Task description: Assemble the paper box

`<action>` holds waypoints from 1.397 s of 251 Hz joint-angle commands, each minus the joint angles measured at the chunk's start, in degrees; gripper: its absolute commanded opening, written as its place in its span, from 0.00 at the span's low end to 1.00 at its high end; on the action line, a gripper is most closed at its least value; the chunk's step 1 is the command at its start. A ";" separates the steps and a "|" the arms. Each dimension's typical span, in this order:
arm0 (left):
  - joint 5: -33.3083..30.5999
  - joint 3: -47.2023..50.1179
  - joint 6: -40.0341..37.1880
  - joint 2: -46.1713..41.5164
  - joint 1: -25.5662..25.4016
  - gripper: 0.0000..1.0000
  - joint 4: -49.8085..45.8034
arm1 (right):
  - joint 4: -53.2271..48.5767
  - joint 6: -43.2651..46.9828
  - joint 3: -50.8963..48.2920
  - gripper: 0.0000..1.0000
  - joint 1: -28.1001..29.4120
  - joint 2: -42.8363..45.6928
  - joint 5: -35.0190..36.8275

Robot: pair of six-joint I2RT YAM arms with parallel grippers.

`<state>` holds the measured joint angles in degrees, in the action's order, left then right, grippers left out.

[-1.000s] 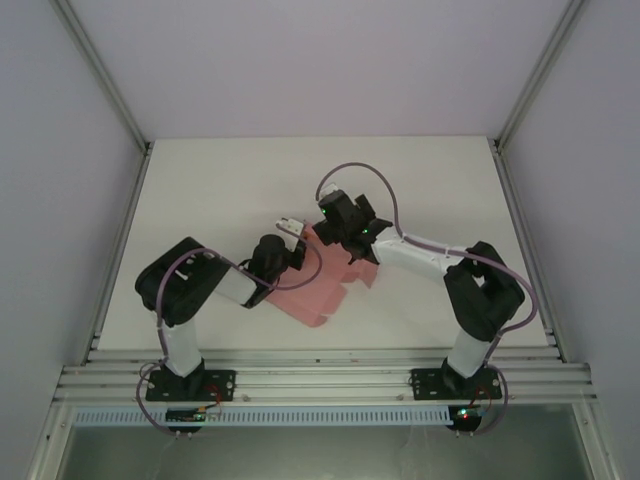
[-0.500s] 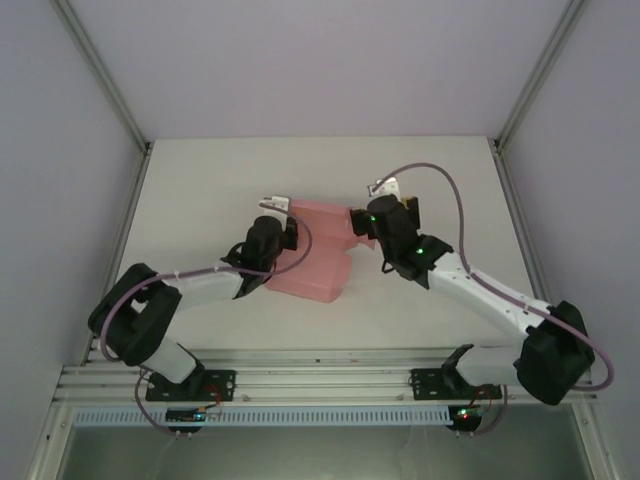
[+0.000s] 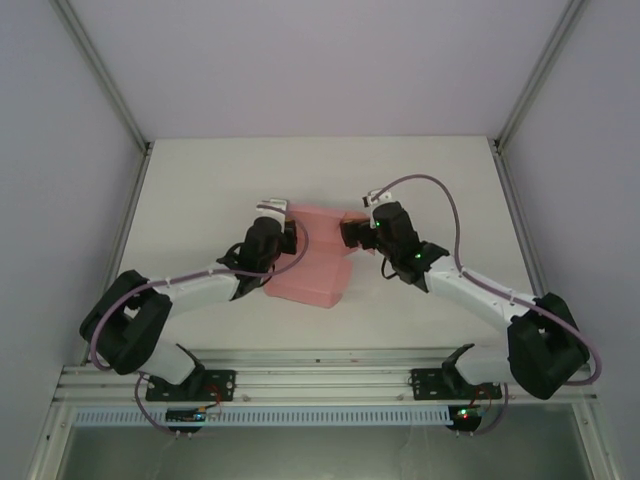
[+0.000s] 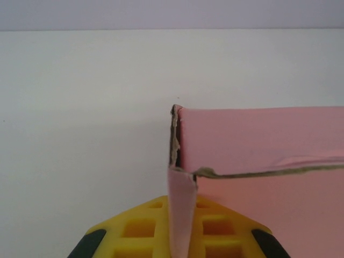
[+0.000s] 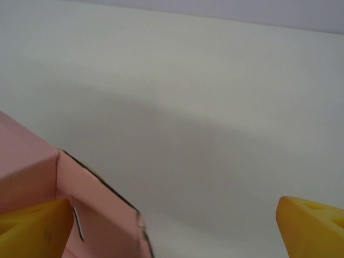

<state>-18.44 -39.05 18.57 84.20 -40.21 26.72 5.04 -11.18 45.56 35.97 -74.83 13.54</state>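
left jaws clamp the 9 o'clock wall of the paper box [image 3: 315, 262], seemingly steadying it on the bench [image 3: 200, 190] so the wide-open, empty right jaws can reach its 3 o'clock corner.

Paper box [image 3: 315, 268]: plain pink, brownish raw edges. Desk [image 3: 200, 180]: off-white, unpatterned. Jaws: yellow, grid-moulded pads [image 4: 141, 230], black tips. Left arm [image 3: 200, 288], right arm [image 3: 470, 290]: black and white.

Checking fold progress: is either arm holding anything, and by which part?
Left fingers pinch the paper box by an upright flap at its corner; right fingers stand open, gripping nothing.
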 commanded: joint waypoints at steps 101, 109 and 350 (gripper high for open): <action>-4.08 0.94 3.03 -3.97 -0.65 0.00 -0.50 | 5.90 -2.51 -6.31 0.99 0.51 7.90 1.20; -4.16 0.99 2.73 -4.20 -0.58 0.00 -0.62 | 3.35 -2.53 -6.38 0.99 0.52 9.16 1.91; 1.98 0.98 -1.06 -4.87 -0.38 0.00 -0.02 | 0.60 0.73 -5.67 0.99 0.42 6.42 -4.44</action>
<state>-19.00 -37.85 19.09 80.66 -40.29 24.18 0.08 -12.40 37.06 36.21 -67.07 10.37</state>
